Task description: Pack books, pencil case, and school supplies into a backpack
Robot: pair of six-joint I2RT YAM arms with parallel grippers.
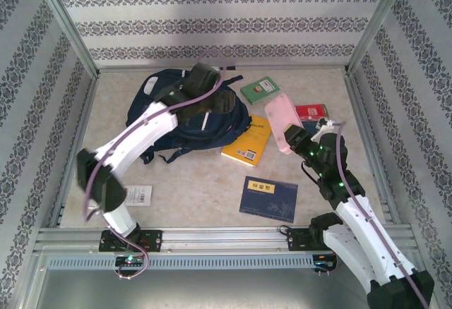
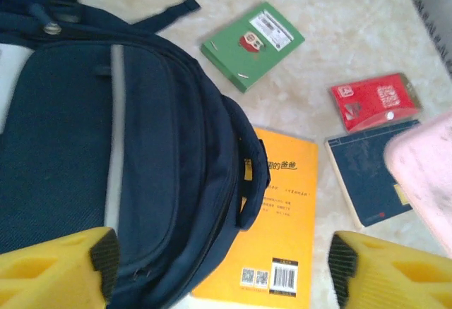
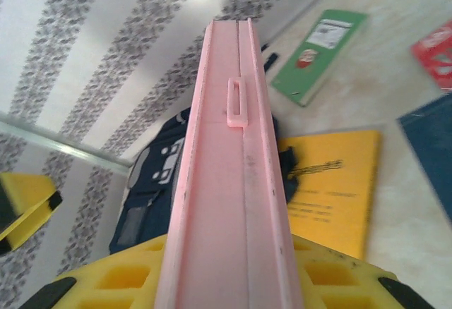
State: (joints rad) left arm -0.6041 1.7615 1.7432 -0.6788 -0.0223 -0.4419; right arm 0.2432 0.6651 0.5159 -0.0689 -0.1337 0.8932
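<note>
Surface (image 1: pixel 205 182): pale and mottled, inside a metal frame, with patterned walls on three sides.
left jaws: apart, with both yellow fingertips (image 2: pixel 60 270) at the bottom of the left wrist view and nothing pinched between them.
backpack (image 1: pixel 194 115): lies flat directly below the left jaws, with its front panel and grey stripe by the left fingertip and its zipped side in the gap.
orange-yellow book (image 2: pixel 279 231): flat below the gap of the left jaws, toward the right fingertip, its left edge hidden by the backpack's side.
right jaws: clamped on the pencil case.
pencil case (image 3: pixel 229 182): pink, held broad face up above the surface, reaching out ahead of the right jaws.
green booklet (image 2: pixel 252 43): flat, well ahead of both pairs of jaws, clear of the backpack.
red booklet (image 2: pixel 374 101): flat, ahead and to the right of the left jaws.
navy book (image 2: pixel 367 175): flat just right of the orange-yellow book, partly hidden under the pencil case.
second navy book (image 1: pixel 269 198): flat and alone, behind both pairs of jaws, toward the arm bases.
white packet (image 1: pixel 139 195): flat, well behind the left jaws.
</note>
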